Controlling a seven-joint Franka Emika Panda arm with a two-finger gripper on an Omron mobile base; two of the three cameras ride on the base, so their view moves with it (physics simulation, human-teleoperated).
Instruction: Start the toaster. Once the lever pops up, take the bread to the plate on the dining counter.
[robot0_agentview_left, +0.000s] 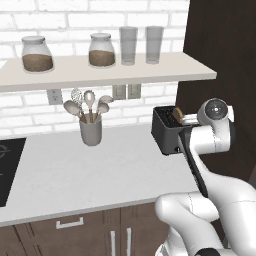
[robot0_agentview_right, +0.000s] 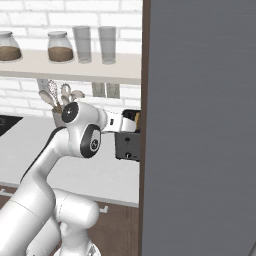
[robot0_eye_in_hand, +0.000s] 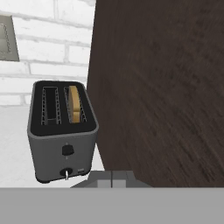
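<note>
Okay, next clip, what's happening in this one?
A white robot arm is at a kitchen counter, reaching toward the toaster that stands against a dark cabinet side. The gripper has its jaws shut, holds nothing, and sits in front of the toaster's end face. A slice of bread sits in the slot nearer the cabinet; the other slot is empty. A utensil crock stands further along the counter.

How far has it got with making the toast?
Done: the bread sits in the right slot of the toaster, and the lever looks to be about midway up the end face, so it is unclear whether toasting has started. In hand: nothing; the pincer is shut and empty, close in front of the toaster. Left: waiting for the pop-up, then carrying the slice to the plate.
</note>
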